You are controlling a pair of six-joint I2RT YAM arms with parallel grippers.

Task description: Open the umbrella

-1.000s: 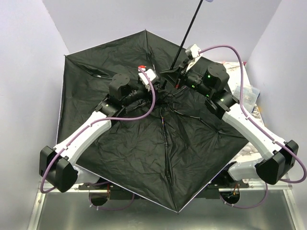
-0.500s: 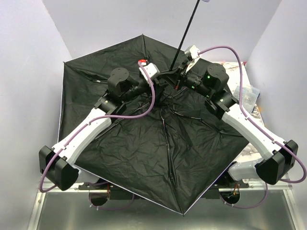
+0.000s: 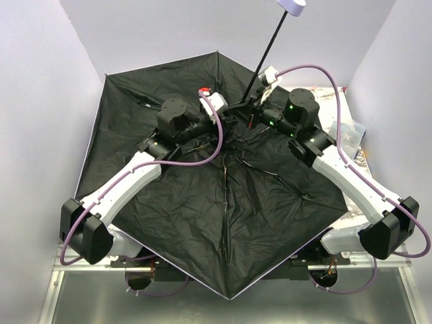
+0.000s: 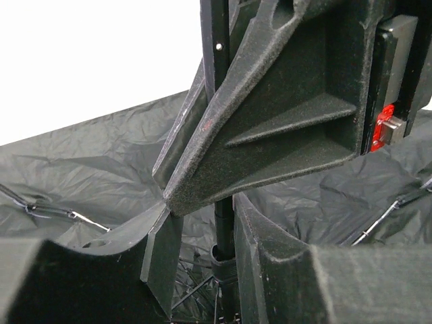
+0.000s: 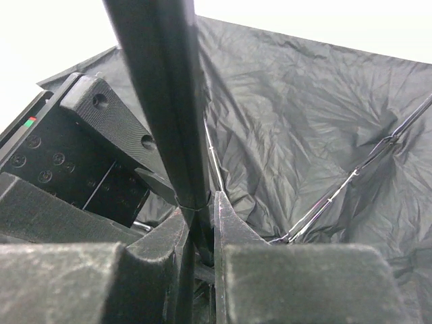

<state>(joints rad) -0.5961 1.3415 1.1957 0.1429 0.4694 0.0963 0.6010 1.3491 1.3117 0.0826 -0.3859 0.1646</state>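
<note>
Now that the umbrella (image 3: 236,223) has swung round and lies spread, black inside up, across the lower and middle frame, it looks fully open. At centre, right fingers (image 5: 233,236) clamp the shaft (image 3: 266,57); left fingers (image 4: 283,270) are narrowing around it, a gap remaining. Its handle (image 3: 291,7) has entered at the top edge.

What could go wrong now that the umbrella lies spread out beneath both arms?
The right gripper pinches only the thin shaft, so the umbrella could twist or slip. The left gripper sits loosely around that shaft; closing off-centre might bend it. The fabric lies under the purple cables and might snag them.
</note>
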